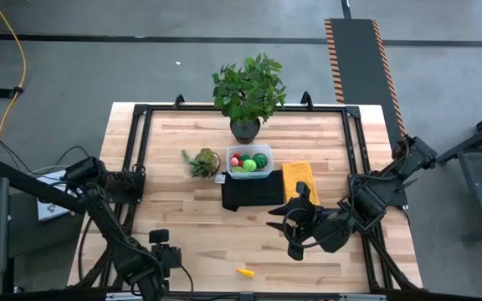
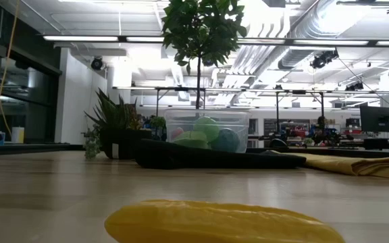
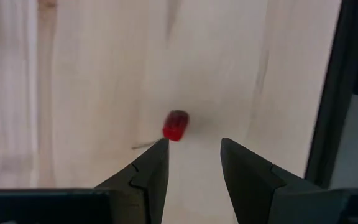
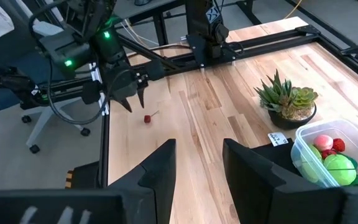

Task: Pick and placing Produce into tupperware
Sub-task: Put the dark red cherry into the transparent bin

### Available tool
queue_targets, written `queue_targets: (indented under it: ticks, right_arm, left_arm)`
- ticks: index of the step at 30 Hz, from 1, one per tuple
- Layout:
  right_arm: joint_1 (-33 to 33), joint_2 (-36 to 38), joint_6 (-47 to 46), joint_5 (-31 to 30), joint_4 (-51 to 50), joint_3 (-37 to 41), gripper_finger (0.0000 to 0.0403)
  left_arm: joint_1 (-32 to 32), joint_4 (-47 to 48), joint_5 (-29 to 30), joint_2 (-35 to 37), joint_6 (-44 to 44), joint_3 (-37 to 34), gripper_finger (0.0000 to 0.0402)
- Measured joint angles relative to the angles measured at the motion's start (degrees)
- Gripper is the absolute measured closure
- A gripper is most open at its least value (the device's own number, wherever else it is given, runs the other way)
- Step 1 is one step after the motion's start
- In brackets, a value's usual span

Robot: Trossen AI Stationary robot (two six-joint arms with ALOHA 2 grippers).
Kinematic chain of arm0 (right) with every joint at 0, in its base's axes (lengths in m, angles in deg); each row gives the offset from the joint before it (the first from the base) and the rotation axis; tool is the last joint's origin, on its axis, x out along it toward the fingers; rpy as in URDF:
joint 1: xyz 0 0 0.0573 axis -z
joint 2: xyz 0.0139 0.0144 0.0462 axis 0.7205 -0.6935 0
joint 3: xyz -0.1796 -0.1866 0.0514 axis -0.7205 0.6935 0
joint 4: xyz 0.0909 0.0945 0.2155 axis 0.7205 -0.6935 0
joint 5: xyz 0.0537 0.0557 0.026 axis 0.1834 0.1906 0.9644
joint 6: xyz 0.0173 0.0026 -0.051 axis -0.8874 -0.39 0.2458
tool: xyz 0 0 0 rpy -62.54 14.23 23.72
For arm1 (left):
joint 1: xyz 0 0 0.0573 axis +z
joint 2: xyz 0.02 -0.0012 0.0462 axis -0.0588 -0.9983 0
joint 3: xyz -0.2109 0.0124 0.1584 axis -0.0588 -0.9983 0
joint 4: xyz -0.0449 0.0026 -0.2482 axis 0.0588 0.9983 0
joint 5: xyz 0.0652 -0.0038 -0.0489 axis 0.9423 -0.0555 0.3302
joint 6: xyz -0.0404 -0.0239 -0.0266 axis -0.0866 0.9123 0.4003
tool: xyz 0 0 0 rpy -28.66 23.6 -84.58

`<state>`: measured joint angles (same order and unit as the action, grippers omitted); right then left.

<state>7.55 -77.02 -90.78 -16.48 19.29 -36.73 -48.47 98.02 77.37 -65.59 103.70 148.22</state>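
Observation:
A small red cherry point(image 3: 174, 125) with a thin stem lies on the wooden table near the front left corner. My left gripper point(image 3: 194, 152) hangs over it, pointing down and open; the cherry sits just beyond its fingertips and nothing is between them. The right wrist view shows the same cherry point(image 4: 147, 118) beside my left gripper point(image 4: 132, 99). The clear tupperware point(image 1: 249, 160) stands on a black cloth point(image 1: 249, 192) and holds red and green produce. A yellow piece point(image 1: 245, 272) lies near the front edge. My right gripper point(image 1: 295, 230) hovers open over the table's right half.
A small spiky plant in a pot point(image 1: 202, 161) stands left of the tupperware, with a big leafy potted plant point(image 1: 249, 88) behind it. A yellow cloth point(image 1: 298, 180) lies to the right of the black cloth. A black frame point(image 1: 141, 142) runs along the table's edges.

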Motion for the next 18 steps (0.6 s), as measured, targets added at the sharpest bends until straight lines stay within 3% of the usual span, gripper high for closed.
queue_targets:
  ticks: [13,18]
  right_arm:
    - [0.0,0.0,-0.43,-0.02,-0.19,0.0,0.0279]
    - [0.47,0.0,-0.43,0.0,-0.35,0.0,0.0279]
  left_arm:
    - [2.28,1.33,-0.05,0.13,-1.5,-2.14,0.0266]
    - [2.34,6.62,2.31,2.35,0.74,-2.14,0.0266]
